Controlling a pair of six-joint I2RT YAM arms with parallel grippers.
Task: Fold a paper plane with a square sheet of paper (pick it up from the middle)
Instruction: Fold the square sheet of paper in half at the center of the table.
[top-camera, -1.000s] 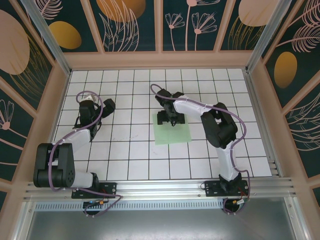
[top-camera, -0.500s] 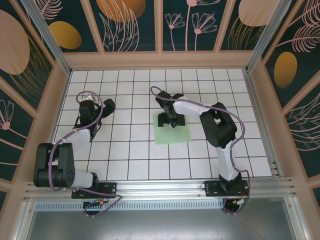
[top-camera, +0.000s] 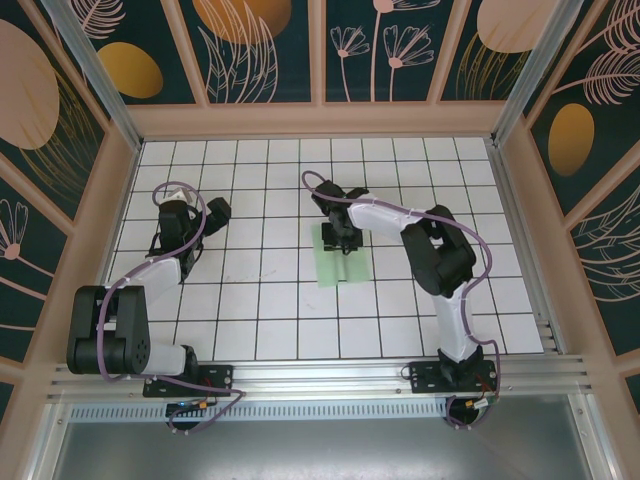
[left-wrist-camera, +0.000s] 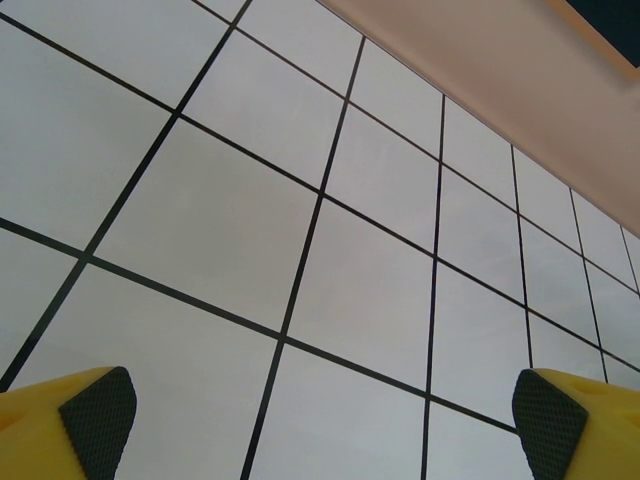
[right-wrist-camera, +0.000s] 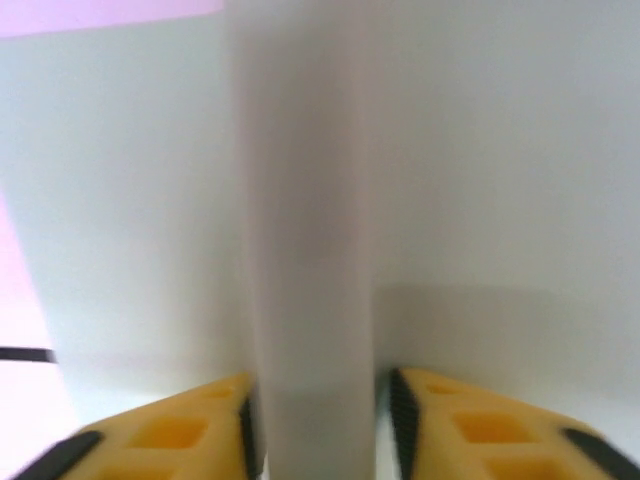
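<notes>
The square sheet of paper (top-camera: 346, 268) lies pale mint-green at the middle of the white grid table (top-camera: 250, 300), drawn in narrower with a raised ridge along its centre. My right gripper (top-camera: 340, 241) stands over the sheet's far half, pointing down. In the right wrist view the sheet (right-wrist-camera: 480, 180) rises in a blurred vertical ridge between the yellow fingers (right-wrist-camera: 190, 430), and my right gripper (right-wrist-camera: 315, 415) is closing on that ridge. My left gripper (top-camera: 207, 218) hangs open over bare tiles at the left; in the left wrist view my left gripper (left-wrist-camera: 320, 405) has nothing between its pads (left-wrist-camera: 95, 405).
A raised wooden rim (top-camera: 320, 120) and patterned walls enclose the table on three sides. An aluminium rail (top-camera: 320, 375) with both arm bases runs along the near edge. Bare tiles lie between the two arms.
My right gripper's jaws have closed in on the sheet's middle, pinching up a ridge. The sheet's sides have drawn inward, so it looks narrower. The left arm has not moved.
</notes>
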